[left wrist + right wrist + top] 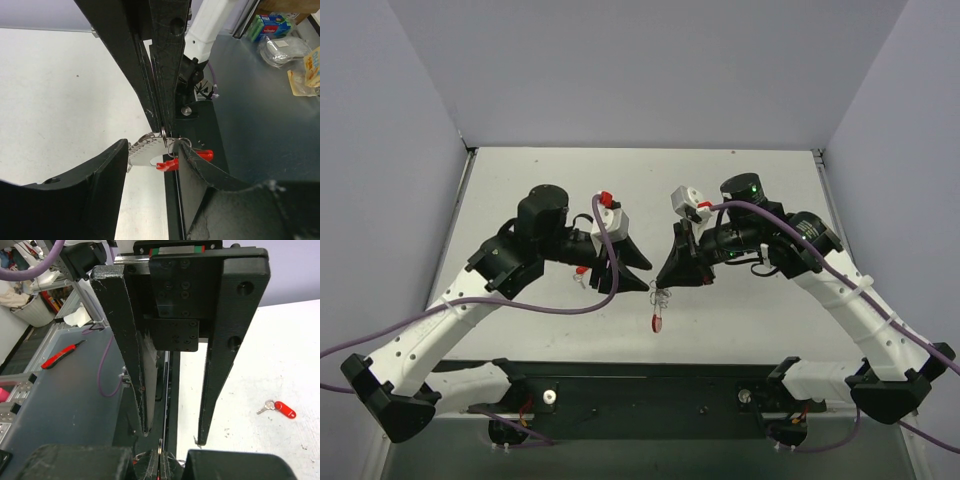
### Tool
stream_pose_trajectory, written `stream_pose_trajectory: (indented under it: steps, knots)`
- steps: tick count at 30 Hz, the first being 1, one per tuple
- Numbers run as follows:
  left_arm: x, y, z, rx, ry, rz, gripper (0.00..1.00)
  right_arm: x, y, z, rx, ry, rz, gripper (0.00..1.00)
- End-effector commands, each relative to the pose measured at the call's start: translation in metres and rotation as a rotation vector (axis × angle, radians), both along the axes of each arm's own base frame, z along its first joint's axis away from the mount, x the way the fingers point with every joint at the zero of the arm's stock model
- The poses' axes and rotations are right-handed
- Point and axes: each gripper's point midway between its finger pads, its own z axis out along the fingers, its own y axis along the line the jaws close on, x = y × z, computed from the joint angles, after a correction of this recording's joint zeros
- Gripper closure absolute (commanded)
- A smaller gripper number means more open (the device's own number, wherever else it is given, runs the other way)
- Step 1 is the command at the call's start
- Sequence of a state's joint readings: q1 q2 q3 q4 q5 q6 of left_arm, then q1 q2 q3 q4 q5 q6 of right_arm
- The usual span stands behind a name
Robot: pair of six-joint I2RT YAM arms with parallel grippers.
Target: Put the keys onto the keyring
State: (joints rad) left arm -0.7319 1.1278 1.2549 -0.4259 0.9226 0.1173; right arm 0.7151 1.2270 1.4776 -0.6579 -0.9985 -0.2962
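Top external: right gripper point(664, 288) clamps the keyring point(656, 320), hanging it clear, likely so the left gripper point(644, 286), jaws apart, can grasp it.

A white table point(740, 180) carried a black plate point(650, 395) along its near edge; a red-headed key point(276, 408) lay beyond the plate.

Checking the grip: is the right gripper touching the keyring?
Touching. The left wrist view shows the right gripper with its fingertips shut, pinching the thin metal loop of the keyring between them. The right wrist view agrees.
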Motion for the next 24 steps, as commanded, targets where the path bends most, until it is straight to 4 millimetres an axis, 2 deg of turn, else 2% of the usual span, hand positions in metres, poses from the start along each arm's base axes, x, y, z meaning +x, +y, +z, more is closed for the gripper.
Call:
stream_pose_trajectory:
  steps: [1,4,8,13,16,24]
  knots:
    - [-0.004,0.002,0.014,-0.021,-0.048,-0.015,0.47,-0.001,-0.001,0.017,0.043,-0.085,0.012,1.00]
    - [-0.002,0.004,0.016,-0.032,-0.061,0.009,0.49,0.001,-0.001,0.016,0.064,-0.097,-0.008,1.00]
    - [-0.007,0.004,0.026,-0.091,-0.088,0.000,0.49,-0.002,0.000,0.026,0.116,-0.119,-0.010,1.00]
    - [-0.006,0.003,0.025,-0.090,-0.080,-0.004,0.49,-0.005,-0.001,0.028,0.141,-0.135,-0.002,1.00]
    - [-0.007,0.004,0.026,-0.092,-0.089,0.000,0.49,-0.013,-0.006,0.039,0.201,-0.176,0.003,1.00]
    - [-0.013,0.009,0.026,-0.108,-0.100,-0.018,0.49,-0.028,-0.009,0.045,0.266,-0.202,0.083,1.00]
